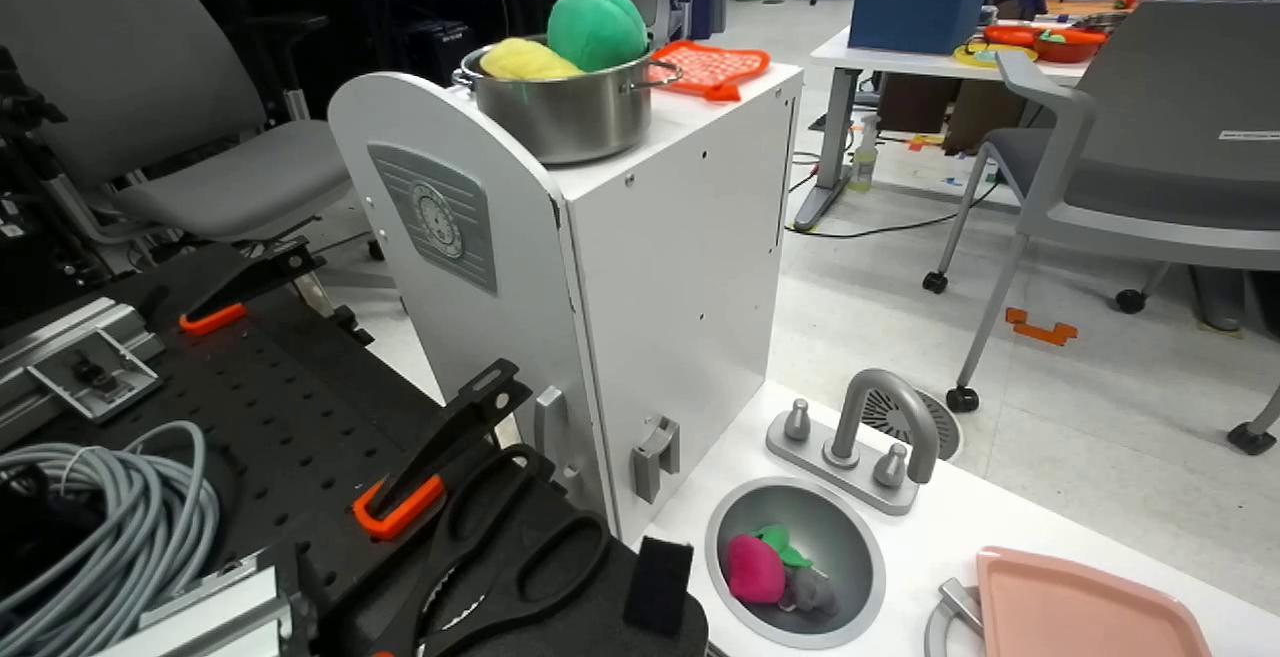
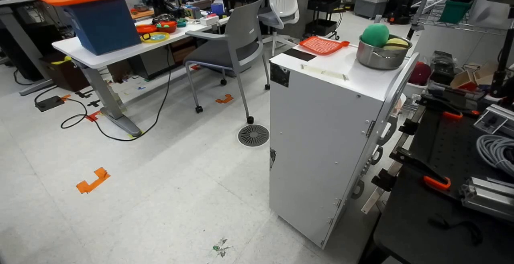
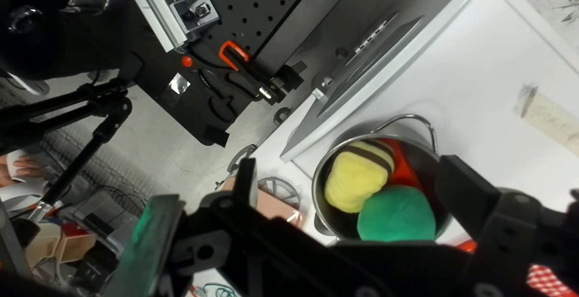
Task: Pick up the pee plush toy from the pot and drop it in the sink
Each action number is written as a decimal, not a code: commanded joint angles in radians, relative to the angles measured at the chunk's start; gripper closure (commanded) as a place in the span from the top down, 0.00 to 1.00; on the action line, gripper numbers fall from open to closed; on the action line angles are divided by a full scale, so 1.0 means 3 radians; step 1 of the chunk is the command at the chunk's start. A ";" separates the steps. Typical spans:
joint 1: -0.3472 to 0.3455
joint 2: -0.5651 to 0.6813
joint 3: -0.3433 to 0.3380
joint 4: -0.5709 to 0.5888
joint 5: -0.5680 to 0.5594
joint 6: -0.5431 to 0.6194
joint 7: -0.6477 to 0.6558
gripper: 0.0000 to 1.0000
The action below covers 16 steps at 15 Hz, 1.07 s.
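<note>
The pee plush toy [image 1: 597, 27], a green ball, rests in the silver pot [image 1: 565, 122] and bulges above its rim in both exterior views. Beside it in the pot is a yellow striped plush [image 3: 357, 179], with something red [image 3: 402, 166] partly hidden beneath. My gripper [image 3: 347, 170] shows in the wrist view, its two fingers wide apart with the pot beyond them; nothing is held between them. The gripper's black body cuts off the lower part of the green toy there. The round grey sink [image 1: 845, 542] sits lower, holding a magenta item [image 1: 755, 569] with green leaves and a grey item.
The pot stands on a tall white cabinet [image 1: 680, 237] with a raised rounded front panel [image 1: 400, 127]. An orange-red slotted piece [image 1: 715, 67] lies behind the pot. An arched faucet [image 1: 880, 387] rises over the sink, near a pink tray [image 1: 1090, 607]. A black table [image 1: 270, 387] adjoins.
</note>
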 commanded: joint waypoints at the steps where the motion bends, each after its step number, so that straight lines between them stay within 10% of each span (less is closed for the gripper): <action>1: -0.0025 0.0382 -0.0155 0.0383 -0.0119 -0.0187 0.0083 1.00; 9: 0.0106 0.1036 -0.0362 0.0802 -0.0079 -0.0099 0.0538 1.00; 16: 0.0342 0.0753 -0.0290 0.0591 -0.0043 0.0285 -0.0397 1.00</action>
